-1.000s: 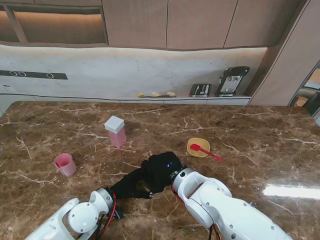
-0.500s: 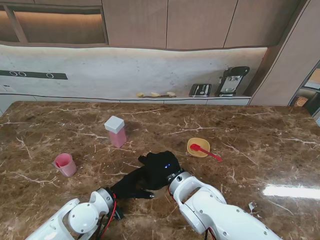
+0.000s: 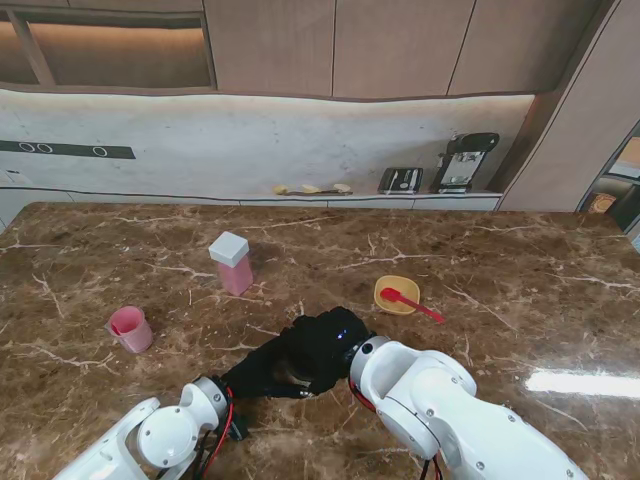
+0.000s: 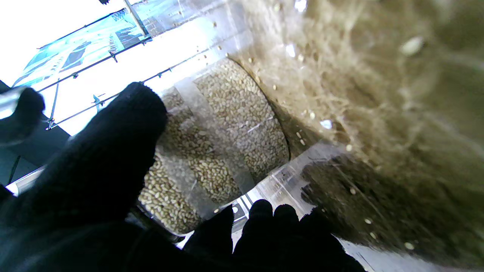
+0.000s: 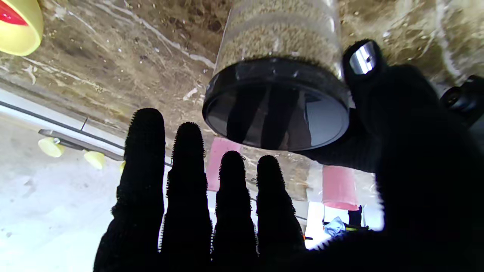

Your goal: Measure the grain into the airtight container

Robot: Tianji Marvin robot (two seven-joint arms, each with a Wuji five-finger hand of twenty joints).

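Grain jar (image 4: pixel 223 139) gripped by left robot hand (image 4: pixel 94 181), fingers wrapped around. Right robot hand (image 5: pixel 211 204) spread flat over black lid (image 5: pixel 278 105), nothing held.

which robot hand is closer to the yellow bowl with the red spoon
Right. The right robot hand sits near the table's middle, just left of and nearer to me than the yellow bowl. The left robot hand is further left and nearer to me still.

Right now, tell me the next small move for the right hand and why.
Probably close the right hand on the black lid of the grain jar. Its fingers are spread beside the lid, not gripping, while the left hand holds the jar.
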